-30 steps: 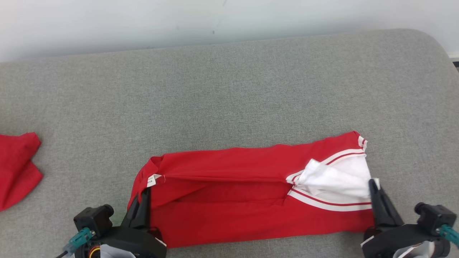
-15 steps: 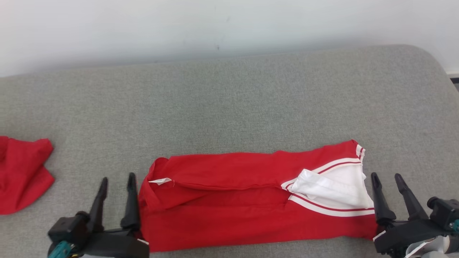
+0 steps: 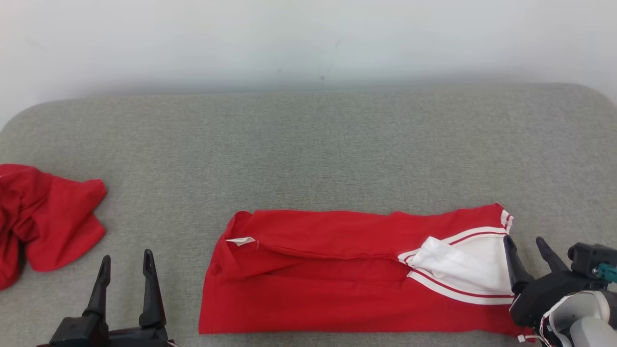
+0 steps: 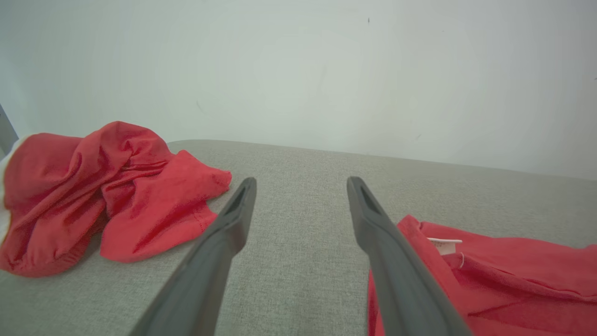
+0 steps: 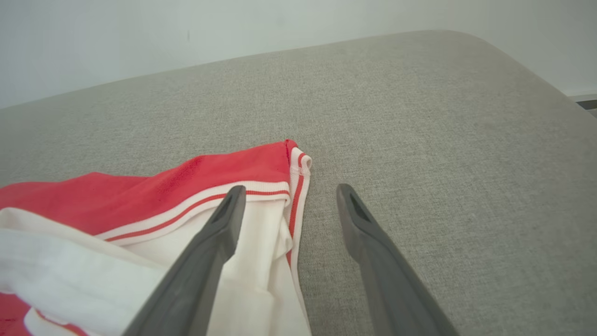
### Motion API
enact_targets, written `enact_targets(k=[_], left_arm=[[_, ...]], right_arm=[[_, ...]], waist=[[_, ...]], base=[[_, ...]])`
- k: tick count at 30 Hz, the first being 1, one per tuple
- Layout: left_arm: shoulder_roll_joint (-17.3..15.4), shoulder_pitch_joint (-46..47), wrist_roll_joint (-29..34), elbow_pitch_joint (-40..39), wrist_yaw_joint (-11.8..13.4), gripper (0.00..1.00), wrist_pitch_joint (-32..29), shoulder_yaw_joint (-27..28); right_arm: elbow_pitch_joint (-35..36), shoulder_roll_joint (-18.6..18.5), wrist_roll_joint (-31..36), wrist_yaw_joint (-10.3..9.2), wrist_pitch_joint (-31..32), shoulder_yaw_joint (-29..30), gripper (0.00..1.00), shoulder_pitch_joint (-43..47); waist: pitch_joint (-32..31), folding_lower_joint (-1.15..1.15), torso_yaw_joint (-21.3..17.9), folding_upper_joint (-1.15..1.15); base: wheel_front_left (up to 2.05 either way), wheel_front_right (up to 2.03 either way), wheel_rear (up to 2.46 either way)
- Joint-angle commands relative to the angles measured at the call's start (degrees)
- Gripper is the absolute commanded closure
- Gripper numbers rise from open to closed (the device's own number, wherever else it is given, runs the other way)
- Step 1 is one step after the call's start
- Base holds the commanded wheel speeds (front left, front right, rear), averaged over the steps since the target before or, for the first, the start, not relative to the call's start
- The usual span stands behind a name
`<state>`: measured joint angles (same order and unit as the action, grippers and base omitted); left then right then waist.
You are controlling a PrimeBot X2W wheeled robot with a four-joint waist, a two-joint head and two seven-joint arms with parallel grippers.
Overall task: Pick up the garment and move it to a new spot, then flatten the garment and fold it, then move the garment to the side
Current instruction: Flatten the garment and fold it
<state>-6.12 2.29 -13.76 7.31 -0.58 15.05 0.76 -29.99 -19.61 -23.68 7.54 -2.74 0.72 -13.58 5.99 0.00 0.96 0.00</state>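
Observation:
The garment [image 3: 337,274] is red with a white, red-striped end on its right. It lies folded into a long band near the front of the grey cushion [image 3: 308,154]. My left gripper [image 3: 126,258] is open well above the cushion, a short way left of the garment's left end and apart from it. In the left wrist view the left gripper [image 4: 302,179] has bare cushion between its fingers, with the garment [image 4: 489,280] to its right. My right gripper [image 3: 523,240] is open at the garment's white end. The right wrist view shows the right gripper [image 5: 291,187] with one finger over the garment [image 5: 186,186], holding nothing.
A crumpled red cloth [image 3: 48,217] lies at the cushion's left edge, also seen as a red cloth [image 4: 116,196] in the left wrist view. A pale wall [image 3: 308,38] runs behind the cushion. The cushion's rounded right corner [image 5: 513,60] is well behind the right gripper.
Both grippers have opened and let go of the garment's ends. The left gripper has drawn away to the left. The head camera has shifted, showing more wall and more of the red cloth.

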Motion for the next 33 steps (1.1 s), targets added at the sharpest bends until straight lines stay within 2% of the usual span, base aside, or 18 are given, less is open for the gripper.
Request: enact_targets(k=[1,10,19,20,21,22,27,33], left_arm=[[0.34,-0.87,0.81,-0.39,-0.42,0.0,0.17,0.5],[1.13,-2.94,6.25,-0.57,-1.33,0.0,0.17,2.17],[1.52,-3.29,7.29,0.04,-3.01,0.0,0.17,3.52],[1.68,-3.26,7.04,0.07,-3.22,0.0,0.17,3.75],[1.7,-3.29,6.98,0.19,-3.41,0.0,0.17,3.88],[1.79,-3.37,7.09,0.36,-3.46,0.0,0.17,3.93],[1.98,-3.76,7.88,1.56,-4.45,0.0,0.17,3.71],[2.29,-4.78,8.04,2.31,-5.09,0.0,0.17,4.34]], right_arm=[[-1.23,0.1,0.17,-0.13,0.04,0.01,0.0,-0.31],[-7.74,0.76,-1.09,-0.13,4.88,-3.37,0.0,-0.53],[-12.24,0.12,-0.72,-0.15,9.03,-6.25,0.0,-2.21],[-12.61,0.4,-1.22,-0.14,9.81,-6.81,0.38,-2.31],[-12.63,0.46,-1.59,-0.14,10.08,-7.48,0.83,-2.38],[-12.63,0.36,-2.0,-0.14,10.13,-7.94,1.0,-2.53],[-13.78,-1.46,-3.71,-0.18,9.38,-8.11,1.0,-3.84],[-16.82,-6.94,-2.18,-0.16,5.8,-4.99,1.0,-5.7]], waist=[[-0.42,0.0,1.14,0.0],[-0.59,0.0,1.6,0.0],[-0.75,0.0,1.49,0.0],[-0.86,0.0,1.56,0.0],[-0.97,0.0,1.62,0.0],[-1.09,0.0,1.65,0.0],[-2.13,0.0,1.48,0.0],[-3.71,0.0,1.0,0.0]], base=[[0.0,0.0,0.0],[0.0,0.0,0.0],[0.0,0.0,0.0],[0.0,0.0,0.0],[0.0,0.0,0.0],[0.0,0.0,0.0],[0.0,0.0,0.0],[0.0,0.0,0.0]])
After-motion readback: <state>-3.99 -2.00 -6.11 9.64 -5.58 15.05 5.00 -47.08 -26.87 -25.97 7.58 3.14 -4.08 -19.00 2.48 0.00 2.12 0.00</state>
